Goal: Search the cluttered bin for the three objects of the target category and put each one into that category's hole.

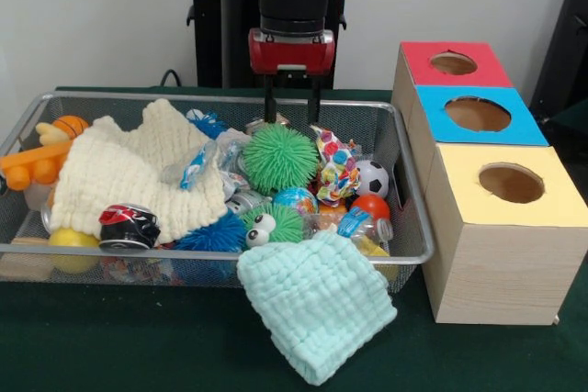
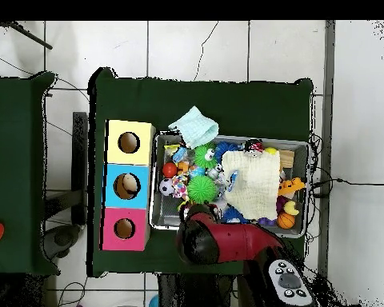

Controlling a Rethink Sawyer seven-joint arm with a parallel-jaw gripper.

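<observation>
The wire bin (image 1: 415, 199) sits on the green bench (image 1: 138, 346), just beside a row of three wooden boxes, each with a round hole in its top: red top (image 1: 453, 63) farthest back in the front view, blue top (image 1: 478, 115) in the middle, yellow top (image 1: 511, 184) nearest the camera. The boxes stand tight against the bin's side, probably so anything lifted out has only a short trip to its hole.

The pincer (image 1: 293, 110) hangs at the bin's far edge with its two black fingers (image 1: 270, 103) spread apart and nothing between them. It is poised just behind a green spiky ball (image 1: 280, 157), which looks like the likely next pick.

A cream cloth (image 1: 129, 176) lies spread across much of the heap, so whatever sits beneath it cannot be seen. A pale mint cloth (image 1: 317, 305) is draped over the near rim and rests partly on the bench. Also in the bin are a small football (image 1: 371, 177), a blue spiky ball (image 1: 213, 236), a crushed can (image 1: 129, 227) and an orange toy (image 1: 37, 164)
</observation>
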